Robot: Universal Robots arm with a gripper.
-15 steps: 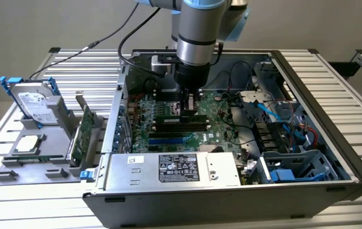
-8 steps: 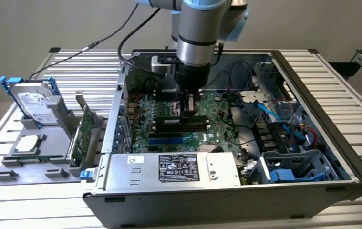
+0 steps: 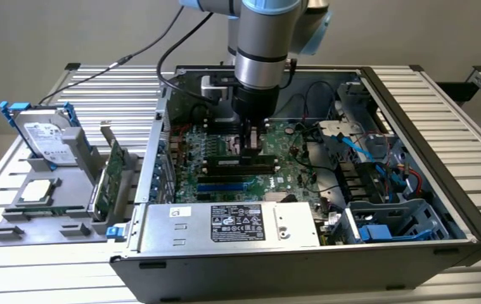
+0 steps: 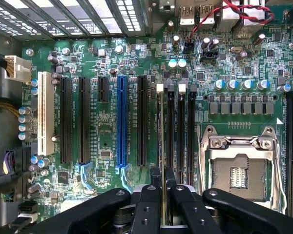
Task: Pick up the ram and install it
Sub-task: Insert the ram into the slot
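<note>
1. Step in hand: insertion, by judgement. The gripper (image 4: pixel 163 178) is narrow, clamped on the ram (image 4: pixel 161 131), low over the motherboard (image 4: pixel 102 131).
2. The ram: one, edge-on between the jaws, running out beneath the gripper along the outermost of the memory slots (image 4: pixel 181 131). Whether it is seated cannot be told.
3. Requirement: stick square to the slot, even downward pressure.
4. Memory slots: four this side of the processor socket, more beyond it; three free ones just beside the gripper.
5. Processor socket (image 4: pixel 239 170): one, empty, near, beyond the slots.
</note>
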